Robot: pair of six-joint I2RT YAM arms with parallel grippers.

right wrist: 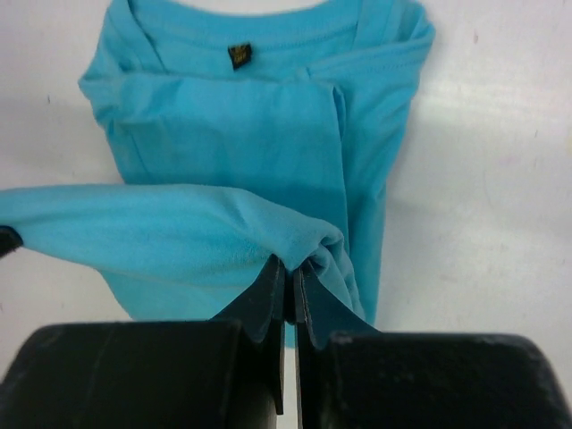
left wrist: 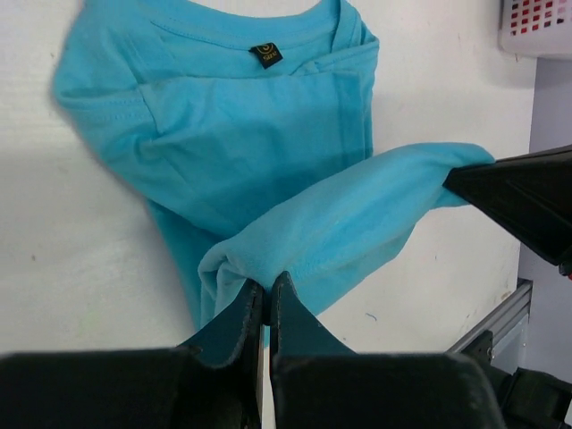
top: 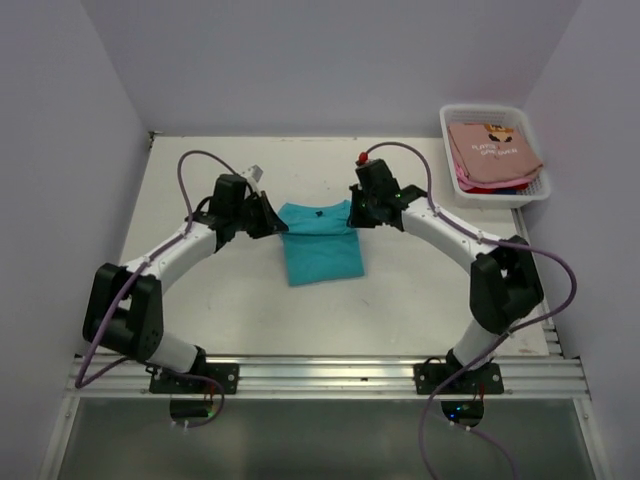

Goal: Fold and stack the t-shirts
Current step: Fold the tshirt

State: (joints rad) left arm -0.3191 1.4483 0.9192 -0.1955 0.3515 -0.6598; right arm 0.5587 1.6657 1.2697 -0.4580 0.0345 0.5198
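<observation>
A teal t-shirt (top: 322, 255) lies partly folded in the middle of the white table, collar and label toward the far side. My left gripper (top: 273, 222) and right gripper (top: 358, 213) are each shut on a corner of one fold of it, and the cloth is stretched between them above the rest of the shirt. The left wrist view shows the shirt (left wrist: 241, 134) and my left gripper (left wrist: 266, 290) pinching cloth. The right wrist view shows the shirt (right wrist: 241, 134) and my right gripper (right wrist: 290, 266) pinching cloth. A salmon-pink t-shirt (top: 495, 150) with dark print tops a pile showing red and blue edges.
The pile sits in a white plastic basket (top: 500, 193) at the table's far right corner, also in the left wrist view (left wrist: 536, 27). White walls close in the table at left, back and right. A metal rail (top: 320, 372) runs along the near edge.
</observation>
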